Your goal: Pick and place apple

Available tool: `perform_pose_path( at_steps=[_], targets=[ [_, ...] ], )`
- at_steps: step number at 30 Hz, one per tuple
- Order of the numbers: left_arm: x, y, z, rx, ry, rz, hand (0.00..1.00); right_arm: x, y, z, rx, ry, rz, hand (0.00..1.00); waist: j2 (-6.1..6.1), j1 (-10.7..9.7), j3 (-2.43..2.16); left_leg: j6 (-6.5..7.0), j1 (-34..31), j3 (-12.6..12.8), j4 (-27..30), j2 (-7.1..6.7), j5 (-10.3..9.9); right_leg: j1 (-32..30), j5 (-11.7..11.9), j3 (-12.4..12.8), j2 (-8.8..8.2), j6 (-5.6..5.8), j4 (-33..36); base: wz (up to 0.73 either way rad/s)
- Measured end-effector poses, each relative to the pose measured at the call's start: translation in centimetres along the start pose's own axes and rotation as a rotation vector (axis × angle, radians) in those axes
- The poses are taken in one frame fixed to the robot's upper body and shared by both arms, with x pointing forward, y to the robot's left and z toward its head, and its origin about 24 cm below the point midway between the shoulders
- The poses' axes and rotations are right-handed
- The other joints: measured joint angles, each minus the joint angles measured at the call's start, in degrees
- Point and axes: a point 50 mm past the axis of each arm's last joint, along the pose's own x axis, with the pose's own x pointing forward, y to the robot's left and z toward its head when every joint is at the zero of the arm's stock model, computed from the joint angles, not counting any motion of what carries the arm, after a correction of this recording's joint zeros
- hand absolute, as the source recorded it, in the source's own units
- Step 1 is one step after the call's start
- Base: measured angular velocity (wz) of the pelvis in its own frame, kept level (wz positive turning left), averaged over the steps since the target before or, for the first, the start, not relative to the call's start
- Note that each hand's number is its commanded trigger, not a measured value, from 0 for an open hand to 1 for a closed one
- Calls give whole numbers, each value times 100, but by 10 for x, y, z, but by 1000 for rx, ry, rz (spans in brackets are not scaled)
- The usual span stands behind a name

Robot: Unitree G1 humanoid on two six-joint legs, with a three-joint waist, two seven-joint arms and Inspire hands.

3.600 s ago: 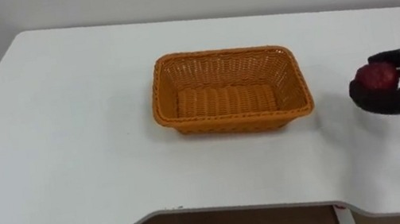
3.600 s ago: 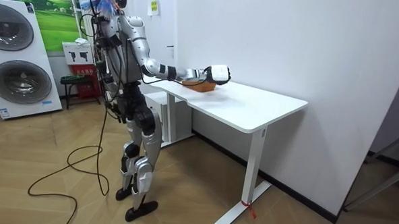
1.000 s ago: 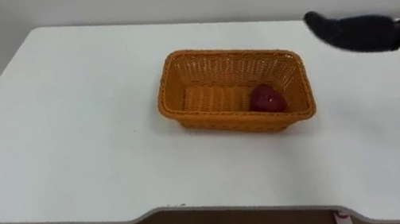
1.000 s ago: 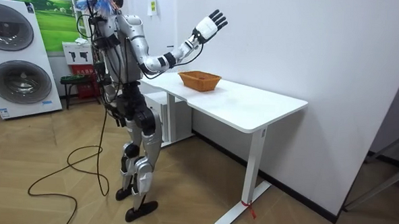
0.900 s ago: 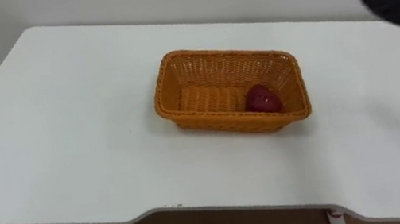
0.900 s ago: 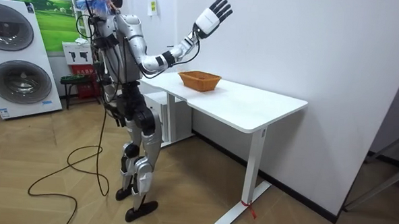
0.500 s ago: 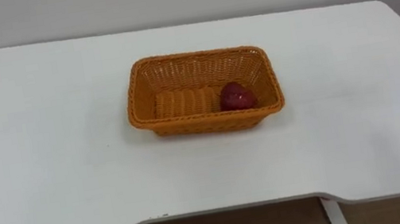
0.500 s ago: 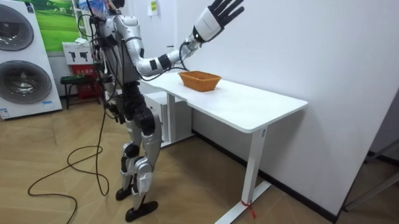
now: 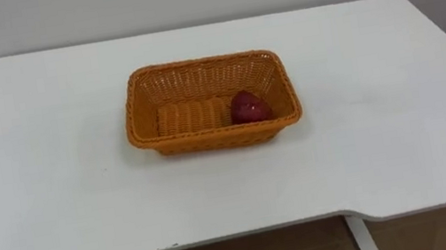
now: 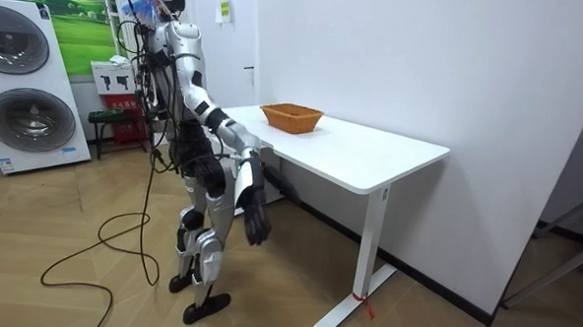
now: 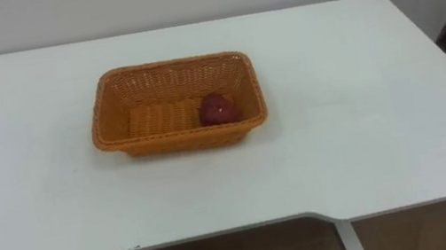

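Left eye view: apple [image 9: 250, 107] lies in the basket's [image 9: 207, 136] right end. Right hand [image 10: 256, 224] hangs low, well apart from the basket; its grip is open.

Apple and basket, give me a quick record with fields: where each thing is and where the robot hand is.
apple: red, lying inside the basket, toward its right end
basket: orange wicker, standing on the table, near its middle
table: white
right robot hand: hangs beside the robot's leg, below the tabletop, away from the basket
task state: apple placed in basket

basket [image 9: 207, 136] on table [image 9: 388, 144], open from above
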Motion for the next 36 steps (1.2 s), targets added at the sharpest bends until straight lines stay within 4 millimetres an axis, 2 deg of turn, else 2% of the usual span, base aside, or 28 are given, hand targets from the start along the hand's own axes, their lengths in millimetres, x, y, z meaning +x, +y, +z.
perform_pose_path(
  at_steps=[1, 2, 4, 6, 8, 11, 13, 18, 22, 25, 31, 36],
  targets=[
    [0, 0, 1, -3, 3, 1, 0, 0, -6, -22, -55, 71, 2, 0, 13, 15, 6, 0, 27, -3, -11, 5, 0, 19, 1, 22, 8, -1, 6, 0],
    [1, 0, 1, -8, 4, 2, 0, 0, -11, -33, -79, 107, 1, 0, 15, 40, 8, 0, 41, -1, -11, 8, 0, 26, 1, 47, 11, -2, 5, 0],
    [0, 0, 5, -8, -9, 3, 0, -5, -26, -69, -190, 211, 36, 0, 68, 136, 16, -1, 47, 25, -7, 13, -1, 1, 1, 47, 15, -2, 11, 0],
    [0, -3, 4, 3, -3, -6, 0, -9, -30, -86, -276, 256, 89, 0, 139, 137, 35, -1, 30, 24, -4, 13, -1, -16, 2, 43, 12, -4, 23, 0],
    [0, -4, 3, 4, 2, -9, 0, -12, -35, -100, -358, 300, 145, 0, 176, 159, 34, -1, 27, 25, 9, 14, -3, -27, -1, 45, 11, -7, 32, 0],
    [0, -6, 0, 5, 20, -30, 0, -16, -40, -116, -468, 340, 252, 0, 199, 178, 44, 0, 47, 17, -7, 12, -5, -5, -7, 48, 7, -9, 11, 0],
    [-1, -8, -1, 3, 21, -46, 0, -21, -46, -129, -553, 382, 333, 0, 167, 297, 37, 0, 57, 7, 14, 13, -4, -3, -7, 45, 5, -9, 9, 0],
    [-2, -16, -2, -10, 50, -67, 0, -31, -51, -146, -768, 394, 510, 0, 170, 453, 46, 1, 129, 10, -13, 6, -4, 10, -4, 46, -5, -7, 4, -2],
    [-2, -21, -4, -23, 68, -81, 0, -41, -47, -155, -893, 384, 626, 0, 176, 457, 49, 1, 150, 13, -31, 5, -3, 77, -5, 44, 0, -8, -5, 1],
    [-2, -27, -2, -14, 76, -107, 0, -45, -44, -158, -997, 342, 702, 0, 230, 454, 56, 1, 149, 32, -41, 7, -4, 67, -5, 48, -2, -7, -2, 0],
    [-2, -32, -2, -10, 87, -155, 0, -47, -45, -160, -1098, 313, 778, 0, 340, 454, 57, 1, 149, 18, -66, 7, -4, 47, -7, 50, -5, -7, -1, 0],
    [-2, -34, -2, -10, 89, -162, 0, -48, -46, -163, -1147, 317, 806, 0, 360, 455, 60, 1, 158, 18, -72, 0, -4, 48, -9, 47, -8, -5, -2, 0]
  ],
)
